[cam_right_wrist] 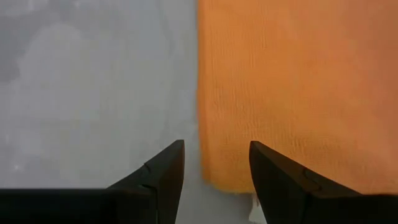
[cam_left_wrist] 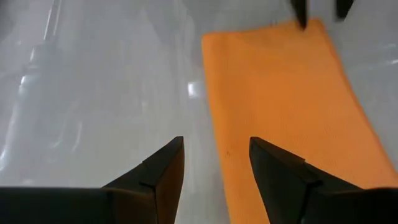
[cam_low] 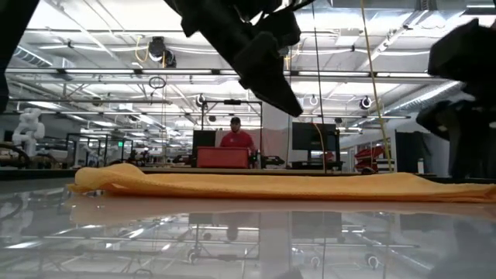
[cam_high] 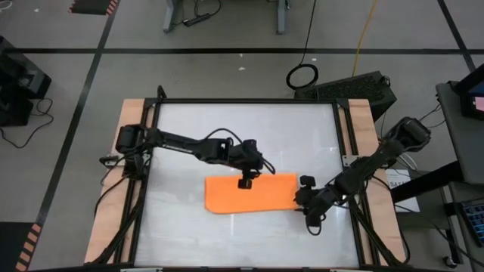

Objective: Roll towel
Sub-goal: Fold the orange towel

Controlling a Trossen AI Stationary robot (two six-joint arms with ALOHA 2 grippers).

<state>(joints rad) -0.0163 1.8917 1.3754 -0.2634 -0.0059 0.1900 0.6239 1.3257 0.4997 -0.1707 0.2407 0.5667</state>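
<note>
Risk lies in uneven grips: both spread, empty, the left gripper [cam_high: 246,181] and right gripper [cam_high: 301,198] flank the flat towel [cam_high: 253,193] mid-table; bunching could skew the roll.

The bench [cam_high: 181,128] lies bare and glossy on all sides of the towel [cam_high: 249,193], which spreads flat near its middle, so there is room to pass along every edge. The left pincer [cam_high: 246,182] hangs over the towel's far edge, fingers parted. The right pincer [cam_high: 304,198] sits at the towel's right end, also parted, blocking that side. Dark frame rails [cam_high: 339,136] border the bench left and right.
</note>
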